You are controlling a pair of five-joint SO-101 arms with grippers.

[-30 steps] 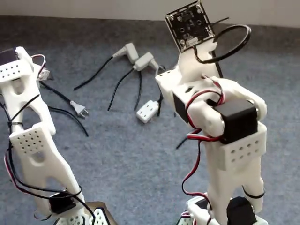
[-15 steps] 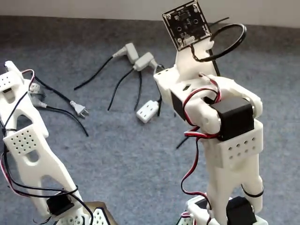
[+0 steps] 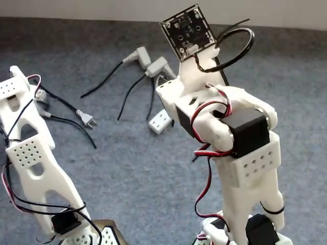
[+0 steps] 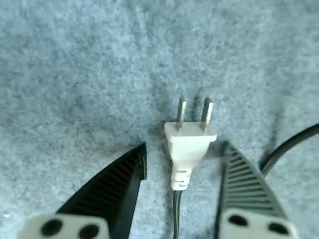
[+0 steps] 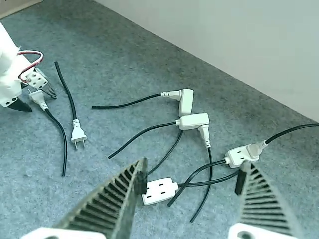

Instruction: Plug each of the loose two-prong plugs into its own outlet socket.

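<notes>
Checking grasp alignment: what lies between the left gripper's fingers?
A white two-prong plug sits between the jaws of the open left gripper, in the left wrist view.

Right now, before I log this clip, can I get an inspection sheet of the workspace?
Surface: grey carpet.
Job's things: white two-prong plug lying flat, prongs pointing away from the wrist; second loose white plug; white block outlet socket unoccupied; three white plug-and-socket pairs look joined.
Clutter: nothing seen.
Grippers: left gripper open, one finger on either side of the first plug; right gripper open, raised over the socket.
Cables: black cables slack, several crossing beside the socket.
Surroundings: pale wall.
</notes>
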